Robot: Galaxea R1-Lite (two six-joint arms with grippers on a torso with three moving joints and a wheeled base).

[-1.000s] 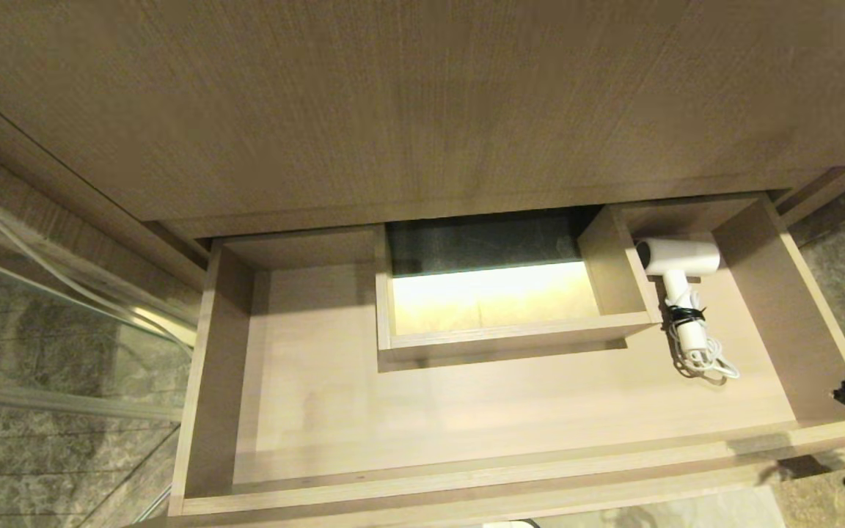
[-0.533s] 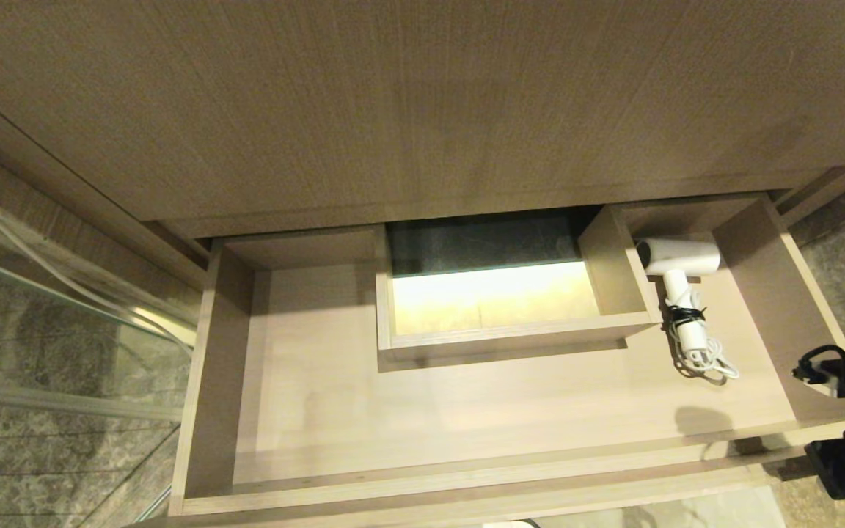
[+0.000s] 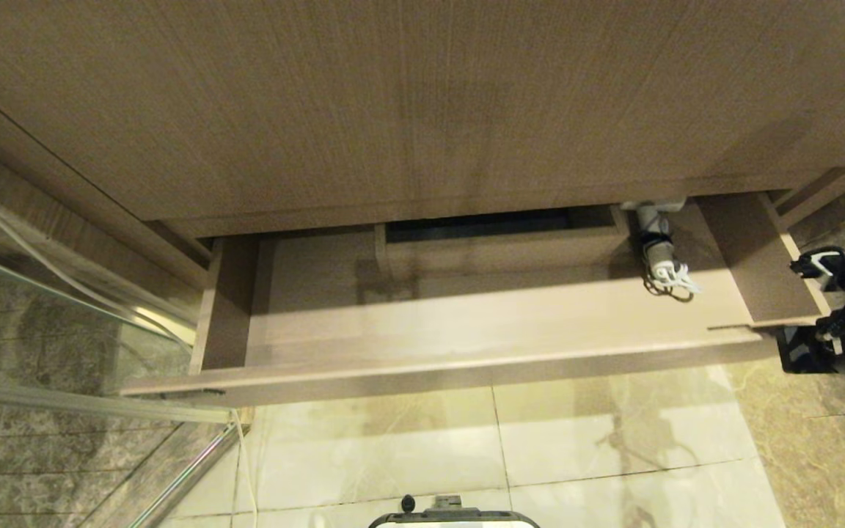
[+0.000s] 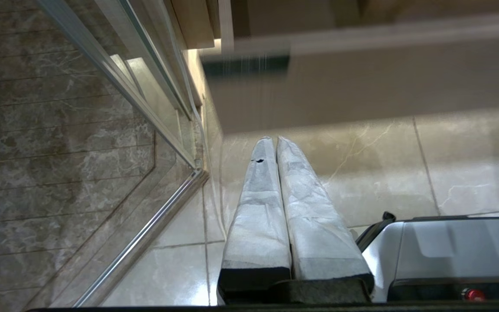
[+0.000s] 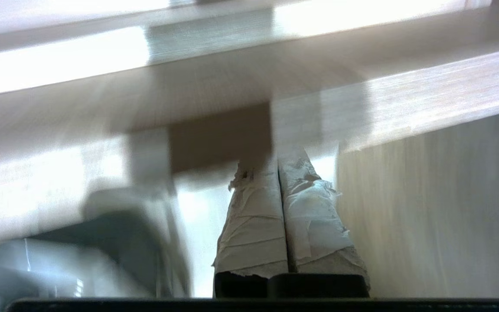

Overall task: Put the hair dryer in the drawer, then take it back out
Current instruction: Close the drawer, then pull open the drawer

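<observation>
The head view alone shows the one drawer (image 3: 466,345), partly open under the taller wood panel (image 3: 408,110), and the single hair dryer (image 3: 659,246) lying inside at its back right, beside the boxed cut-out (image 3: 499,246). The dryer's barrel is mostly hidden under the panel edge; its handle runs toward the drawer front, and the bundled cord (image 3: 673,280) lies at the near end. Its long axis runs roughly back to front, though the barrel's direction is hard to read here.

The right end effector (image 5: 280,162) shows clearly in its wrist view: two wrapped fingers pressed together, closed on nothing, pointing at blurred wood surfaces, probably the drawer's front edge. In the head view that arm (image 3: 844,304) sits just outside the drawer's right end.

The left end effector (image 4: 274,143), seen only in its wrist view, is also closed and empty, hanging over the tiled floor (image 4: 448,164) beside a glass partition (image 4: 80,143).
</observation>
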